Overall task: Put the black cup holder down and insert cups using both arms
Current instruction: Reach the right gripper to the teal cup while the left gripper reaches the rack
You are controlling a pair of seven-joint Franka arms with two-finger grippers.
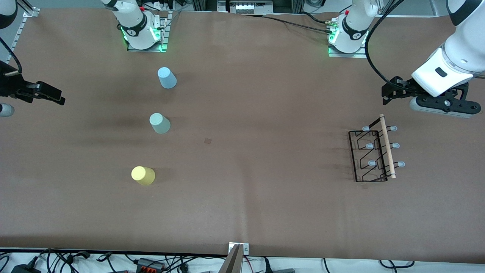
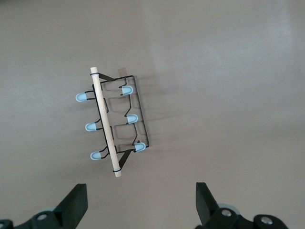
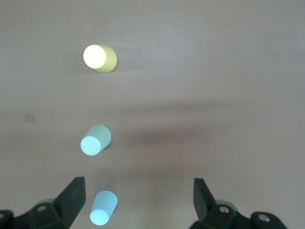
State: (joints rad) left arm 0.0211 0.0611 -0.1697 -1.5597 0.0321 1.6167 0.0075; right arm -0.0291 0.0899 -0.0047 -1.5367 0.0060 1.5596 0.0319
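Observation:
The black cup holder [image 1: 387,146] stands on the brown table toward the left arm's end, its wooden rod on top and its light-blue-tipped pegs sticking out on both sides. My left gripper [image 1: 390,91] hangs open and empty in the air beside it; in the left wrist view the cup holder [image 2: 106,124] lies clear of the left gripper [image 2: 140,191]. Three cups stand upside down toward the right arm's end: light blue [image 1: 166,77], grey-green [image 1: 159,123], yellow [image 1: 143,175]. My right gripper [image 1: 53,94] hovers open at that end, [image 3: 138,183], looking down on the blue cup [image 3: 103,208], the grey-green cup [image 3: 95,140] and the yellow cup [image 3: 99,58].
A small dark square mark [image 1: 207,141] sits on the table cover between the cups and the holder. A metal bracket [image 1: 237,256] and loose cables line the table edge nearest the front camera. The arm bases [image 1: 144,34] stand along the opposite edge.

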